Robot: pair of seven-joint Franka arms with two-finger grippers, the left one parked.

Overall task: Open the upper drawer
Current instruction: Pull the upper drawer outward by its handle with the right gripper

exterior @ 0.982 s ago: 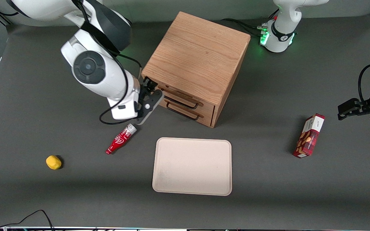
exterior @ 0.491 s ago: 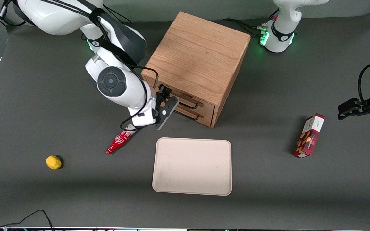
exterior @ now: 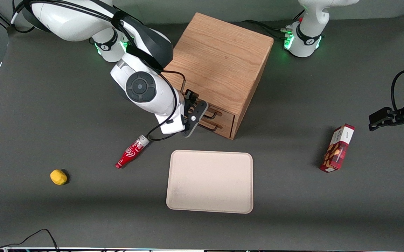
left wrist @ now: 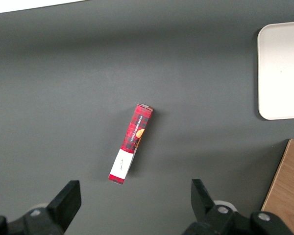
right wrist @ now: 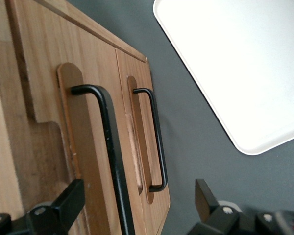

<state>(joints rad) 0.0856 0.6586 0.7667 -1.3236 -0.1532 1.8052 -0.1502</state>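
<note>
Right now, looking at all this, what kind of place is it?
Probably a robotics lab bench set up for manipulation trials. A dark matte table carries staged props: an oak cabinet, a tray, a small red bottle. The gripper, open, sits in front of the upper drawer by its handle.

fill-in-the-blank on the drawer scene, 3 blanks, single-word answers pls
1. The gripper sits in front of the cabinet, at the upper drawer's handle, with its fingers ____.
2. Both the upper drawer and the lower drawer are ____.
3. The red bottle lies on the table beside the ____ tray.

Missing words: open; closed; empty
</note>
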